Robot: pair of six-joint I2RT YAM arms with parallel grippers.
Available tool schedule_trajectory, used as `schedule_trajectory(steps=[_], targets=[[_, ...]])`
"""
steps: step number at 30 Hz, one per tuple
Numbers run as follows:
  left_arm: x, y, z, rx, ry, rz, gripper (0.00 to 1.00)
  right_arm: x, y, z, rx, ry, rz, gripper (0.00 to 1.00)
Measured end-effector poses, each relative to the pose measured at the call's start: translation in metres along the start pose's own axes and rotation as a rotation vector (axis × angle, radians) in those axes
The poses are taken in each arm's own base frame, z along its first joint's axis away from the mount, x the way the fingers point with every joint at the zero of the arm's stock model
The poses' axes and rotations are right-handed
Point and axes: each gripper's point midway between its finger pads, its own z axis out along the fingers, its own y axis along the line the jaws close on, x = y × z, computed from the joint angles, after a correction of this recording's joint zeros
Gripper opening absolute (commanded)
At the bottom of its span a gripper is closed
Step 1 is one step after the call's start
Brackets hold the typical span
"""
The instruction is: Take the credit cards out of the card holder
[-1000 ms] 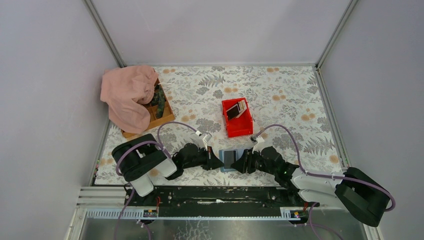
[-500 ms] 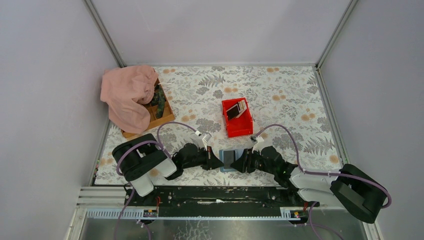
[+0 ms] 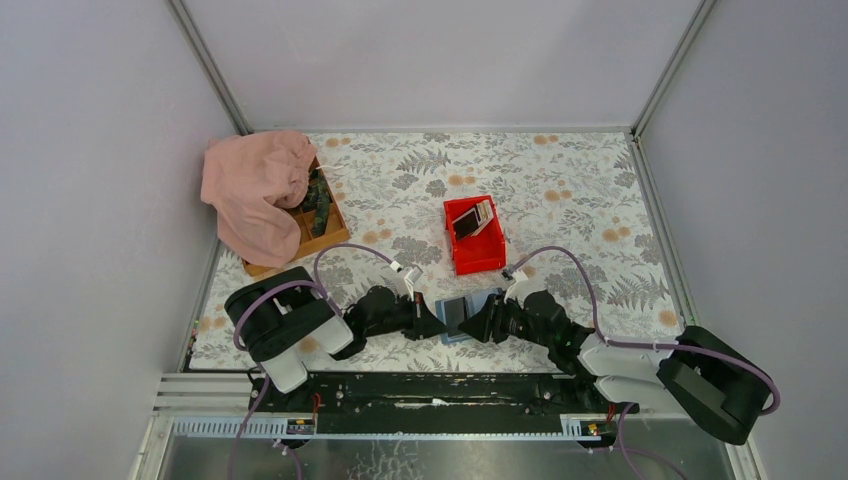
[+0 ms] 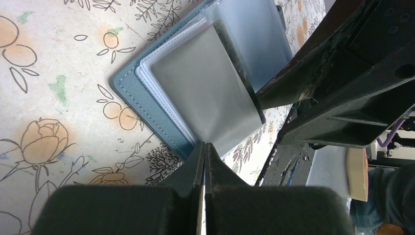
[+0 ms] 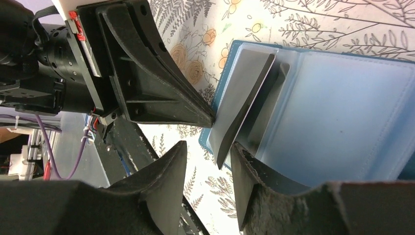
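The card holder (image 3: 457,318) lies open at the near edge of the table (image 3: 600,200) between the arms, the left gripper (image 4: 204,147) clenched shut against its edge; the right gripper (image 5: 209,149), spread apart, straddles a raised credit card (image 5: 244,93), thin, light, probably slick; its free corner looks the best place to pinch.

1. Card holder (image 3: 462,318) lies on the table (image 3: 580,200) near its front edge, between my grippers.
2. My left gripper (image 4: 204,149) touches its left edge; my right gripper (image 5: 209,149) straddles one leaf.
3. Bin (image 3: 478,258) just behind it, cards (image 3: 473,218) inside.
4. Far left, cloth (image 3: 255,185) lies over a wooden tray (image 3: 325,235).
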Motion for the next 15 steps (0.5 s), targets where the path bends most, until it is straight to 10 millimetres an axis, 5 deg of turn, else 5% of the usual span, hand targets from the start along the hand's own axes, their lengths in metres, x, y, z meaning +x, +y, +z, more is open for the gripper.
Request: schedule_trajectory(steps=[15], targets=[[0.001, -0.001, 0.0, 0.005, 0.005, -0.001, 0.0, 0.014, 0.002, 0.007, -0.04, 0.066, 0.03, 0.42]])
